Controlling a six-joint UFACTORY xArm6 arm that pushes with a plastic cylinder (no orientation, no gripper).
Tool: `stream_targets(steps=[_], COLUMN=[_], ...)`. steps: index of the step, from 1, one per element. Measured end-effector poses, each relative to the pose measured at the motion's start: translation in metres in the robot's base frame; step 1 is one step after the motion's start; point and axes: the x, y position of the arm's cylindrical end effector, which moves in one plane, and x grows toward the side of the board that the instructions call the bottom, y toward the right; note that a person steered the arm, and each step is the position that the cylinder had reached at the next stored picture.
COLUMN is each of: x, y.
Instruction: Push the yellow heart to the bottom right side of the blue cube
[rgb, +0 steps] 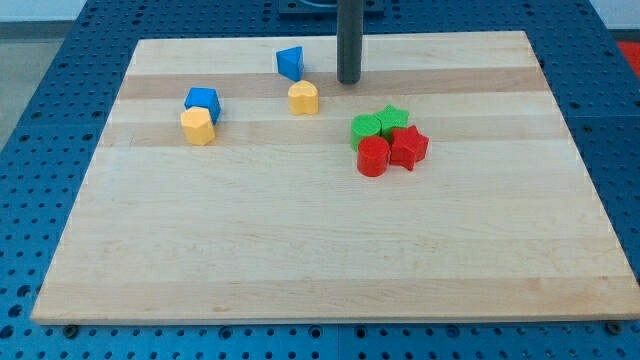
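The yellow heart (304, 98) lies on the wooden board (330, 240) near the view's top, left of centre. The blue cube (202, 101) sits further to the view's left, with a yellow hexagonal block (199, 126) touching its lower side. My tip (348, 80) is a dark rod standing just to the right of and slightly above the yellow heart, a small gap between them. A second blue block (290, 62), wedge-like, lies just above the heart and left of the tip.
A cluster of blocks lies right of centre: a green cylinder (366, 127), a green star (393, 119), a red cylinder (374, 156) and a red star (408, 147), all touching. A blue perforated table (40, 120) surrounds the board.
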Motion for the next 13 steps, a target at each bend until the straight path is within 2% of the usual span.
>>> stream_targets(steps=[8,13], x=[0.056,0.074], y=[-0.048,-0.074])
